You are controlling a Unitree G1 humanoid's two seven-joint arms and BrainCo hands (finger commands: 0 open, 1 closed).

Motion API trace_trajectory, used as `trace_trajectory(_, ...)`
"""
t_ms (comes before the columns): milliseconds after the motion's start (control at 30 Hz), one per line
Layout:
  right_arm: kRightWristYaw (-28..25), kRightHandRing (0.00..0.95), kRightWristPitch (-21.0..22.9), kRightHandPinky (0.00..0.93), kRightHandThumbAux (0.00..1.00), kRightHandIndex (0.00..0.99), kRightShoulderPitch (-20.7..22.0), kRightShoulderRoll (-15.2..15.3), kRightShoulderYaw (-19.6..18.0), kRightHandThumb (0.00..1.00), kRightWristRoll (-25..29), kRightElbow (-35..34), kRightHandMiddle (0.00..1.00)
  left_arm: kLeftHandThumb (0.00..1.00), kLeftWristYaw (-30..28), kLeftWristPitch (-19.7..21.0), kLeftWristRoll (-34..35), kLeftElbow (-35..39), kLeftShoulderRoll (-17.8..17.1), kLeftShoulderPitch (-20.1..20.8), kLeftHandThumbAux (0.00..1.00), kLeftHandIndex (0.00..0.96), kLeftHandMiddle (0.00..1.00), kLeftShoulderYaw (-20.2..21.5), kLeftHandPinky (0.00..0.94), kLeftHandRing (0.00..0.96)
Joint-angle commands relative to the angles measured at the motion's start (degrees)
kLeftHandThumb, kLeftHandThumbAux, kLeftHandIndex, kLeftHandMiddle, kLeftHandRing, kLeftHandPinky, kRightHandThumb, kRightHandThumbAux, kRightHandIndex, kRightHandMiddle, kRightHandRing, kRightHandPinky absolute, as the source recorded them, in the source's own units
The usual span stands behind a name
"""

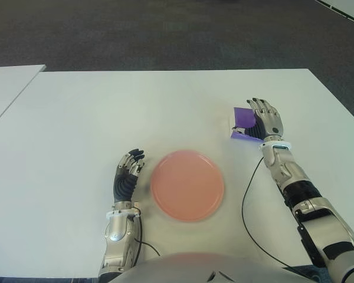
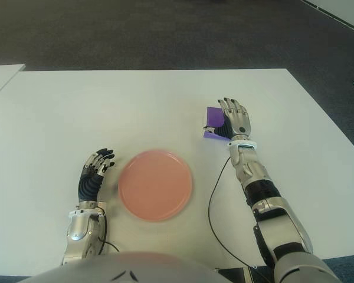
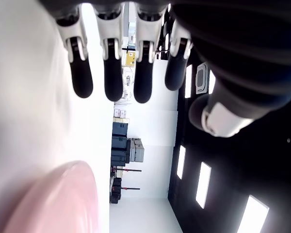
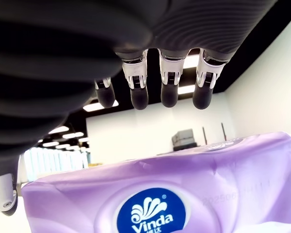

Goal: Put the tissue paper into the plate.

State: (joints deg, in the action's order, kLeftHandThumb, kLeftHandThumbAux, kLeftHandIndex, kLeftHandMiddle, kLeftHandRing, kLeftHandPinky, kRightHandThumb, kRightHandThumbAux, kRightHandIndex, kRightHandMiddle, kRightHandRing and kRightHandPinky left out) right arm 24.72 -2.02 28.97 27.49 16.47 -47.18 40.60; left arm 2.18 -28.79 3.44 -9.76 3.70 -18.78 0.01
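The tissue paper is a purple Vinda pack (image 1: pixel 242 121) lying on the white table (image 1: pixel 106 106), to the right of and a little beyond the pink plate (image 1: pixel 187 184). My right hand (image 1: pixel 265 115) is at the pack's right side, partly over it, fingers spread and not closed around it. In the right wrist view the pack (image 4: pixel 155 199) fills the space under the straight fingertips (image 4: pixel 169 94). Nothing lies in the plate. My left hand (image 1: pixel 131 164) shows just left of the plate with relaxed fingers, holding nothing.
A black cable (image 1: pixel 246 197) runs along the table from the right forearm, between arm and plate. A second white table (image 1: pixel 6 82) adjoins at the far left. Dark carpet (image 1: pixel 165 29) lies beyond the far edge.
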Motion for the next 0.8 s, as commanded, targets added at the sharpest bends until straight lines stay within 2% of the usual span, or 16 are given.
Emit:
trace_trajectory(33, -0.03, 0.044, -1.20, 0.057, 0.518, 0.052, 1.96, 0.14, 1.13, 0.515, 0.88, 3.69, 0.081, 0.258, -0.26, 0.65, -0.03, -1.51, 0.24, -0.62, 0.612, 0.256, 0.286, 0.43, 0.328, 0.291)
trace_trajectory(467, 1.44, 0.046, -1.86, 0.054, 0.532, 0.045, 4.03, -0.69, 3.58, 0.517, 1.19, 9.41, 0.083, 0.214, 1.11, 0.27, -3.28, -0.27, -0.58, -1.65, 0.597, 0.244, 0.272, 1.26, 0.318, 0.281)
trace_trajectory(800, 2.50, 0.049, -2.15, 0.058, 0.553, 0.047, 5.02, -1.72, 5.79, 0.512, 0.80, 12.66, 0.090, 0.206, 0.19, 0.34, -2.96, 0.49, -0.96, -2.35, 0.593, 0.249, 0.276, 1.71, 0.323, 0.283)
